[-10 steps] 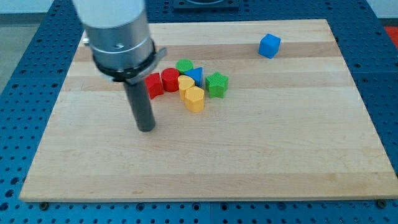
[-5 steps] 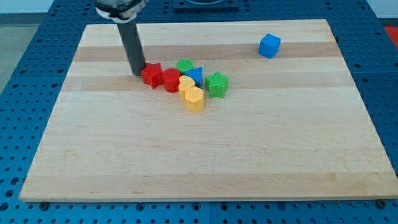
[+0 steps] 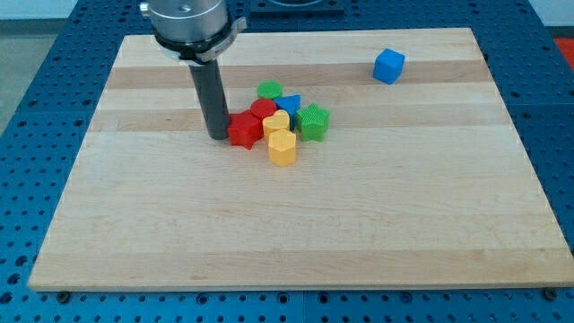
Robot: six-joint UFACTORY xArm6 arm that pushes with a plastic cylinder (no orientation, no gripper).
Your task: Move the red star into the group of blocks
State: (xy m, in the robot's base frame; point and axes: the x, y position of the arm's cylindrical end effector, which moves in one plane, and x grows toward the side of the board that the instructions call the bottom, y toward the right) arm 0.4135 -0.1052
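Note:
The red star (image 3: 242, 131) lies at the left edge of the group of blocks, touching the red round block (image 3: 263, 111) and close to the yellow heart-like block (image 3: 276, 124). My tip (image 3: 218, 135) rests on the board right against the star's left side. The group also holds a yellow hexagonal block (image 3: 282, 148), a green star (image 3: 312, 121), a blue triangle (image 3: 289, 104) and a green round block (image 3: 268, 91).
A blue cube (image 3: 388, 65) sits alone near the view's top right. The wooden board (image 3: 296, 224) lies on a blue perforated table; the arm's rod and silver collar (image 3: 188, 18) rise to the view's top left.
My tip moved toward the view's bottom and right, pushing the red star down-right against the group. The red round block and the yellow heart shifted slightly right.

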